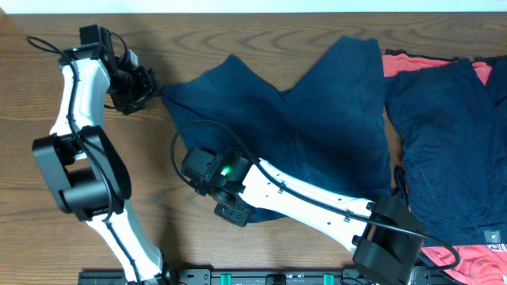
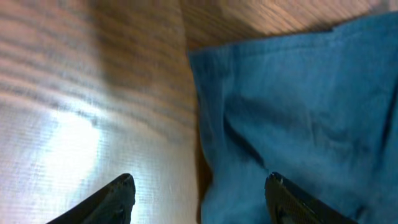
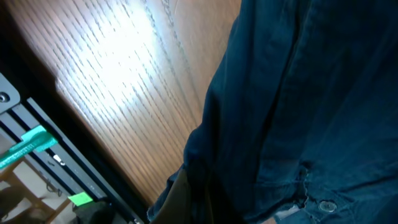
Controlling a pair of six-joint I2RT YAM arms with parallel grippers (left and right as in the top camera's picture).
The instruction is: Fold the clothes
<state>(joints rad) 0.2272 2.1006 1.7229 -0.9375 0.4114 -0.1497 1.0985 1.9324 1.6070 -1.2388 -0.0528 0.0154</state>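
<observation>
Overhead view: the navy garment (image 1: 317, 119) lies spread, its corner just ahead of the left claw (image 1: 154, 89), whose fingers stand apart over that edge. Right claw (image 1: 234, 212) sits over the hem beneath it; whether it is clamped cannot be told.

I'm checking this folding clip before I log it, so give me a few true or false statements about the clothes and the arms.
1. The middle navy garment lies neatly folded. False: it is spread out and creased.
2. The left gripper is open. True.
3. Some red cloth shows under the right navy garment. True.
4. The right arm is clear of all the clothes. False: it reaches across the middle navy garment.
</observation>
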